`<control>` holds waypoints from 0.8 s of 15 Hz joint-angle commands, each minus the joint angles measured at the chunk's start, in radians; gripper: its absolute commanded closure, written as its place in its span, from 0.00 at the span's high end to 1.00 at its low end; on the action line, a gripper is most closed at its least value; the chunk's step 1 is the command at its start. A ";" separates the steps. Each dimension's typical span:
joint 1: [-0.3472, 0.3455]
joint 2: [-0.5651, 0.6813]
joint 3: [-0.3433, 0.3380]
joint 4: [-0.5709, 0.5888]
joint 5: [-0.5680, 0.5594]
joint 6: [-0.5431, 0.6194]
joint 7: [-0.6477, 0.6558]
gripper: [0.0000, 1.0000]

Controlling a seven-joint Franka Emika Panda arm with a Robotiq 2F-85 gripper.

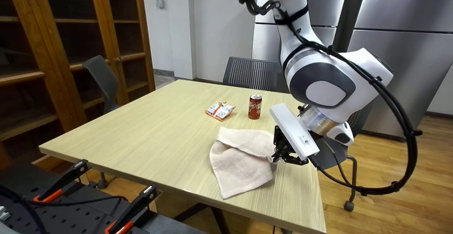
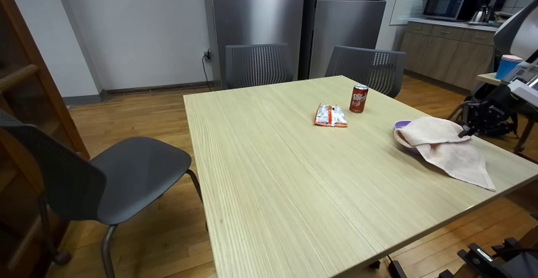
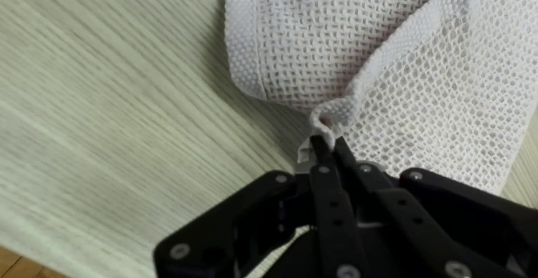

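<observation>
My black jointed two-finger gripper (image 3: 329,142) is clamped on a small fold of the pale pink woven cloth (image 3: 412,88), close to its hem. The cloth lies near an edge of the light wood-grain table (image 1: 152,135). In an exterior view, it also covers most of a purple rounded dish (image 2: 402,124), of which only a part of the side is visible to me; what is inside it, I cannot see.

My first worry is the grip: the tips pinch only little fabric, so a quick pull could let it slip out. Second, if the cloth catches on the dish, a low sideways pull could, I think, drag or tip it. If I go lower, the tips may press into the table top. The red-brown metal drink can (image 1: 254,107) stands upright beyond the cloth, with the shiny white-and-orange snack packet (image 1: 220,111) lying near it; a wide swing of loose fabric in that direction could knock the can over.
</observation>
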 commanded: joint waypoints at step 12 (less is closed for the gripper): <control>0.035 -0.079 0.017 0.011 -0.020 -0.035 0.019 0.01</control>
